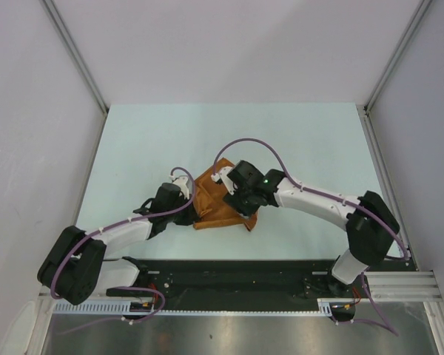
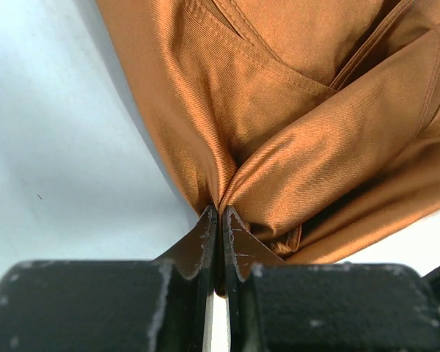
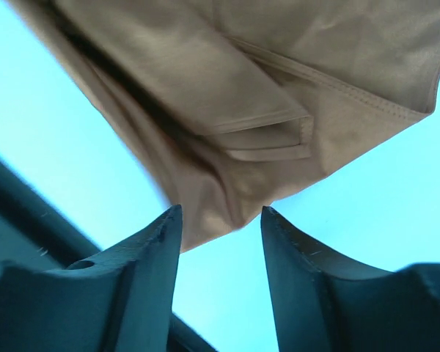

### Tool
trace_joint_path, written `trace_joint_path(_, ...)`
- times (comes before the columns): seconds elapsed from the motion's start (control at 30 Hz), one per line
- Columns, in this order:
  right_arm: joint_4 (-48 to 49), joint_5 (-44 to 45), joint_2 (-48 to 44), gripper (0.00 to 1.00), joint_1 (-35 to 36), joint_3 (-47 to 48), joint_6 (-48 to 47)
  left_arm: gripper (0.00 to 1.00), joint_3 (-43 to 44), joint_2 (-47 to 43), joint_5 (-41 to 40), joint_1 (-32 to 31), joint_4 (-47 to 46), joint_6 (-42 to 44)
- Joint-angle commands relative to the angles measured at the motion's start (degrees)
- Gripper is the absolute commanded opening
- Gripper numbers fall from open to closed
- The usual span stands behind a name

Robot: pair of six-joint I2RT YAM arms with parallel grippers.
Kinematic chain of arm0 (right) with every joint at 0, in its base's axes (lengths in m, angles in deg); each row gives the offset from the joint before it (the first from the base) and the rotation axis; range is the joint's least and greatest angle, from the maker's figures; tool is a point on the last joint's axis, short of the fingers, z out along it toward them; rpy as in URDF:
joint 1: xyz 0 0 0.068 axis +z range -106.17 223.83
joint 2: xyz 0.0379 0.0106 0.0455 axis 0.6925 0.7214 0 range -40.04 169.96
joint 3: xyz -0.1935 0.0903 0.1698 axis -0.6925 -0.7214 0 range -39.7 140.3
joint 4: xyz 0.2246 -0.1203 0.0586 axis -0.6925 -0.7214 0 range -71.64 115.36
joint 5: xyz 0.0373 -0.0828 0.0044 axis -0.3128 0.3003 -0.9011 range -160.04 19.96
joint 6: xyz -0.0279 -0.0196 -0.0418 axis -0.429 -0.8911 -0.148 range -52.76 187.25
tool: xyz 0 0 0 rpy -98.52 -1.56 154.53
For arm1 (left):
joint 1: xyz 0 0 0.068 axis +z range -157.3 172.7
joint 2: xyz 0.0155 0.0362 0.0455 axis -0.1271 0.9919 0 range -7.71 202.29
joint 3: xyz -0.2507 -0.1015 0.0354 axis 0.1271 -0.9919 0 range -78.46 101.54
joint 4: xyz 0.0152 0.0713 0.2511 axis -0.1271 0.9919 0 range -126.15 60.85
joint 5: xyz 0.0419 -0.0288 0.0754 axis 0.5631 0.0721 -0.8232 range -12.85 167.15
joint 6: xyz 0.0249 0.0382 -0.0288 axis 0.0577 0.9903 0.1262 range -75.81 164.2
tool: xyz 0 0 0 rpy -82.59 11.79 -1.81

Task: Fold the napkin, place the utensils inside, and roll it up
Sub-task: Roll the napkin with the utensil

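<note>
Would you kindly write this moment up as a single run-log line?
stage: napkin folded, bunched | left jaws: shut on napkin edge | right jaws: apart at napkin corner, not gripping | utensils: not seen

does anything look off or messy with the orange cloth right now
Yes. The rust-orange cloth napkin is not flat on the pale table: it is bunched into uneven, overlapping folds with a loose flap. The left gripper is shut on a puckered edge; the right gripper stands open at another corner.
</note>
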Motion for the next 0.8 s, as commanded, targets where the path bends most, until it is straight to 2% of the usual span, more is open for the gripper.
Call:
trace_joint_path(0.0,-0.3,1.4,-7.5,0.54,3.0,-1.6,2.9,0.08,1.8,0.4,1.0,-0.3,0.3,0.6)
trace_joint_path(0.4,0.0,1.7,-7.8,0.6,9.6,-7.2,7.1,0.09,1.6,0.2,1.3,-0.3,0.2,0.4)
trace_joint_path(0.73,4.7,9.9,-5.1,0.64,12.8,-10.5,7.1,0.09,1.7,0.2,1.6,-0.3,0.2,0.3)
trace_joint_path(0.77,5.1,10.4,-4.9,0.67,12.9,-11.0,6.9,0.09,1.6,0.2,1.5,-0.3,0.2,0.3)
